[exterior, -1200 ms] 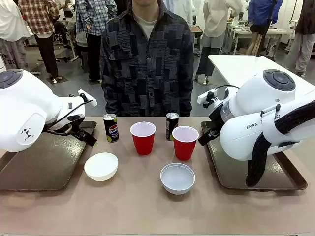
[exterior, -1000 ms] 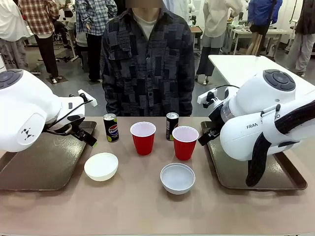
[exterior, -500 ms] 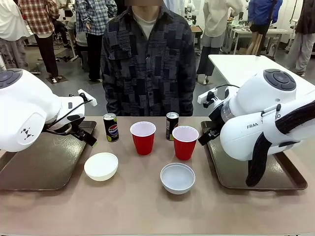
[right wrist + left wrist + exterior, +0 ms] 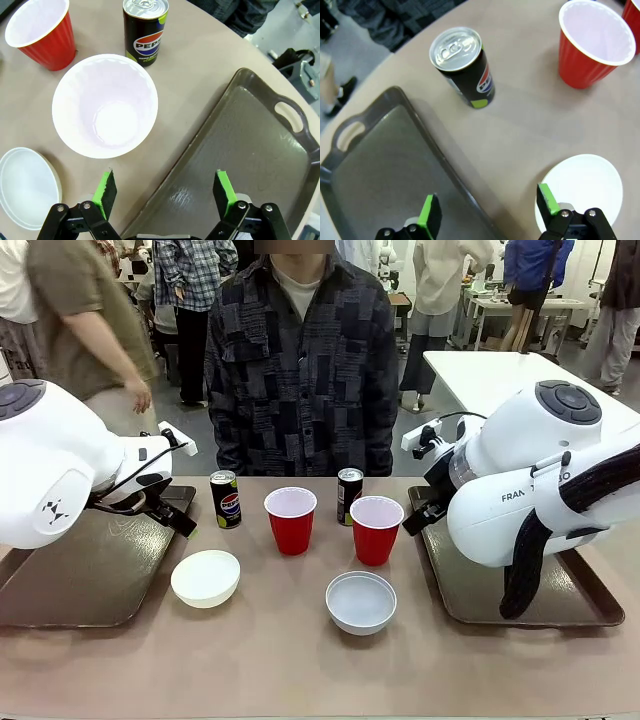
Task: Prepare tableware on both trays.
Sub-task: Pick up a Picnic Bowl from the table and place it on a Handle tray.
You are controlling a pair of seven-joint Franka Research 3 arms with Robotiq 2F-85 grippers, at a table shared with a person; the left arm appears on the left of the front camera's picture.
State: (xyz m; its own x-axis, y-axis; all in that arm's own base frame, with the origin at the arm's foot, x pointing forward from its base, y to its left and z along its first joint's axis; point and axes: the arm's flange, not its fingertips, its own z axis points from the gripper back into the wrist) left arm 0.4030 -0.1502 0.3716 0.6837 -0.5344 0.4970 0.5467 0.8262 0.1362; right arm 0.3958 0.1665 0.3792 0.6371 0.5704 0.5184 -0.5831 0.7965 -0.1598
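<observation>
Two red cups (image 4: 291,520) (image 4: 376,530), two white bowls (image 4: 206,578) (image 4: 361,602) and two dark cans (image 4: 225,499) (image 4: 349,495) stand on the table between the two brown trays (image 4: 80,585) (image 4: 480,590). My left gripper (image 4: 178,520) hangs open over the left tray's inner rim (image 4: 435,160), with the Pepsi can (image 4: 462,67), a cup (image 4: 596,42) and a bowl (image 4: 580,192) ahead of it. My right gripper (image 4: 418,518) is open above the right tray's edge (image 4: 240,150), near a cup seen from above (image 4: 105,105), a can (image 4: 146,32) and a bowl (image 4: 25,187).
A person in a dark patterned shirt (image 4: 298,360) stands at the far side, hands out of sight. Another person in a tan shirt (image 4: 85,320) passes behind on the left. Bare tabletop (image 4: 300,670) lies in front of the bowls.
A person in a tan shirt has walked into the background at the left. Both arms and all tableware have stayed where they were.
</observation>
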